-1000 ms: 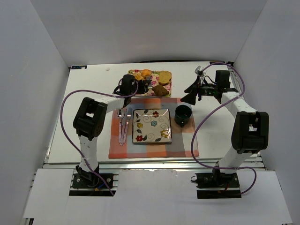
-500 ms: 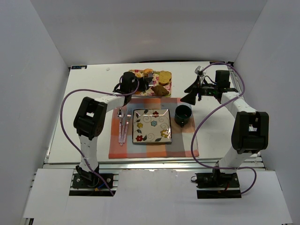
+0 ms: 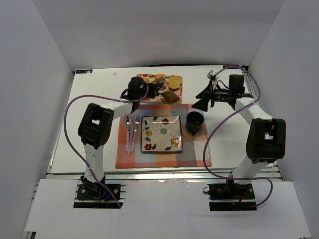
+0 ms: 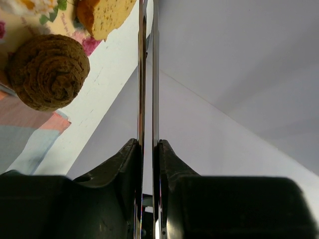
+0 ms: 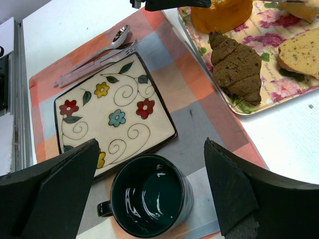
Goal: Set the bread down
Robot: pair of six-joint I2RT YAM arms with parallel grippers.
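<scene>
Bread (image 5: 222,12): on floral tray (image 5: 279,87), far tabletop. Left end effector (image 3: 155,89): fingers pressed nearly together, beside it, holding metal tongs. Right end effector (image 5: 149,199): spread, idle. Step: approach; next, open around bun.

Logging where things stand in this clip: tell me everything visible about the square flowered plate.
The plate is square with rounded corners, glossy cream like glazed ceramic, dark-rimmed, painted with red, yellow and blue flowers, leaves and swirls. It lies flat and empty on the checked placemat, between the cutlery and the dark mug.
</scene>
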